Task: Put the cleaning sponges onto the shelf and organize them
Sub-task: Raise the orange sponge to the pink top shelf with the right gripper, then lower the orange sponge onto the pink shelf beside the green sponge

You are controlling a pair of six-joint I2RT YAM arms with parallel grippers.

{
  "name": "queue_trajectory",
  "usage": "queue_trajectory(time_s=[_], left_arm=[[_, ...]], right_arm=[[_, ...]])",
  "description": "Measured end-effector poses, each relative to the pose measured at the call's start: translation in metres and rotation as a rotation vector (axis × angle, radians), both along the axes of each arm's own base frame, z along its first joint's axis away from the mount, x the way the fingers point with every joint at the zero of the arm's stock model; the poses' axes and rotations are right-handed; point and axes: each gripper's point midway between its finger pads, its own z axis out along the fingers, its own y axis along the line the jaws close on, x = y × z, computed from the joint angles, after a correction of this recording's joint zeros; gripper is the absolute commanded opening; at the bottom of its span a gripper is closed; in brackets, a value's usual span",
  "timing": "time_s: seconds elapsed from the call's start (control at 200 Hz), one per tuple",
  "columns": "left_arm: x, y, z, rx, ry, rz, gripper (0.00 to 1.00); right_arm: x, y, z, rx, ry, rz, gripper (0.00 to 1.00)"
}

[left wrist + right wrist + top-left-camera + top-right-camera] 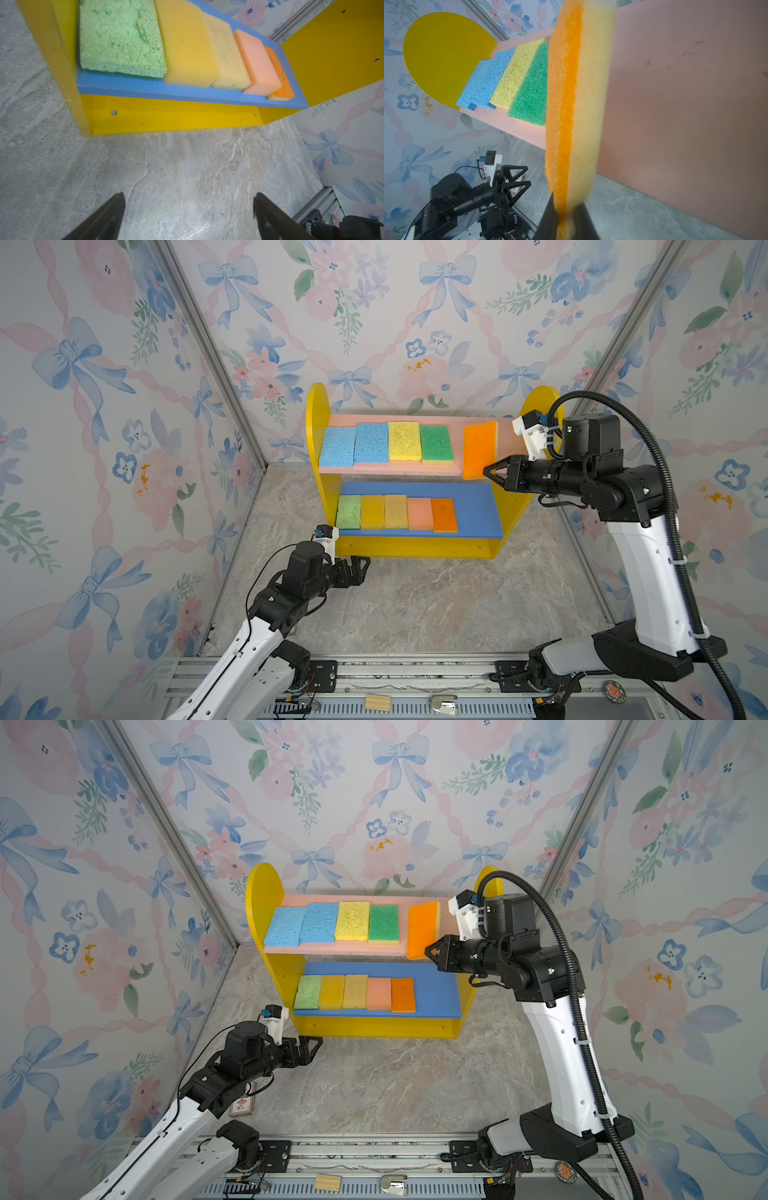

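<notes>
The shelf [318,406] [259,886] stands at the back. Flat on its pink upper board lie two blue sponges [371,443], a yellow one [404,440] and a green one [436,443]. On the blue lower board [187,92] sit a green sponge [120,37], two yellow, a peach-pink and an orange one [444,515]. My right gripper [486,470] [564,205] is shut on an orange sponge with a yellow back [479,450] [571,104], held on edge over the upper board's right part. My left gripper [360,566] [189,196] hangs open and empty near the floor, before the shelf's lower left corner.
A small wooden block [377,702], a metal piece [444,703] and a round badge [614,691] lie on the front rail. A small card [243,1104] lies on the marble floor under the left arm. Flowered walls with aluminium posts close in both sides.
</notes>
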Motion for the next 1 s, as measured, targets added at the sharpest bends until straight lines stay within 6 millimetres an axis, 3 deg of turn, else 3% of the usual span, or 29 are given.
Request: queue_trajectory(time_s=[0.27, 0.49, 0.64, 1.0], left_arm=[[0.000, 0.000, 0.000, 0.000, 0.000, 0.000, 0.98], [0.000, 0.000, 0.000, 0.000, 0.000, 0.000, 0.98], [0.000, 0.000, 0.000, 0.001, 0.000, 0.000, 0.98], [0.000, 0.000, 0.000, 0.000, 0.000, 0.000, 0.98]], right_arm=[[0.024, 0.002, 0.000, 0.030, 0.020, 0.011, 0.19], [0.038, 0.000, -0.005, 0.035, 0.040, 0.006, 0.48], [0.039, -0.006, -0.006, 0.027, 0.044, -0.010, 0.57], [0.043, -0.022, -0.014, -0.027, 0.052, -0.074, 0.61]])
